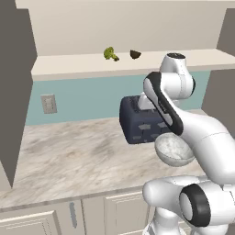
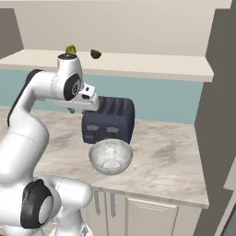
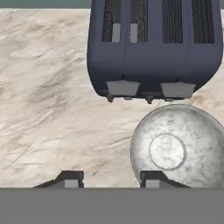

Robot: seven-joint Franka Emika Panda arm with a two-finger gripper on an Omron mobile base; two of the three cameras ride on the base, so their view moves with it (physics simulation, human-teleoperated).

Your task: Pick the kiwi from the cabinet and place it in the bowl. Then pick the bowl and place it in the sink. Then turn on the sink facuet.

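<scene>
Up on the cabinet [image 1: 137, 64] shelf board the kiwi [image 1: 135, 54] sits just beside a green broccoli floret [image 1: 110, 53] — apart from it. Below, on the marbled surface [image 1: 73, 156], the bowl [image 2: 110, 156] stands upright and empty, just in front of a dark blue toaster [image 2: 109, 120]. In the hand view the tool [image 3: 110, 179] hangs above the surface left of the bowl [image 3: 181, 146] — its fingertips [image 3: 70, 178] parted, nothing between them.
</scene>
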